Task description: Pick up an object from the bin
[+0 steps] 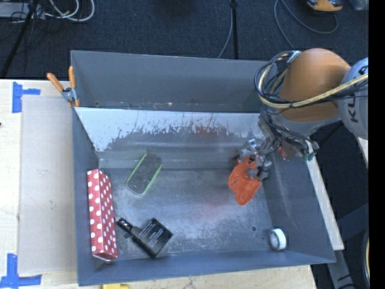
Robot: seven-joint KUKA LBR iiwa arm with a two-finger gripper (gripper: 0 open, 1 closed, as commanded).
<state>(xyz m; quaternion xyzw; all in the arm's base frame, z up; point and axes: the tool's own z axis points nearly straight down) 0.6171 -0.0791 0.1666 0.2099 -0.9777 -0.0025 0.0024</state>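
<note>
My gripper (257, 161) is at the right of the bin, close to the right wall. Its fingers are shut on the top of an orange-red crumpled soft thing (244, 186), which hangs down and to the left below them. The part of that thing pinched between the fingers is partly hidden by the gripper. A small white tape roll (277, 239) lies on the bin floor near the front right corner, well apart from the gripper.
A grey sponge with a green rim (143, 173) lies left of centre. A red box with white dots (101, 214) stands along the left wall. A black device (147, 235) lies by the front wall. The arm with its orange dome reaches in from the right.
</note>
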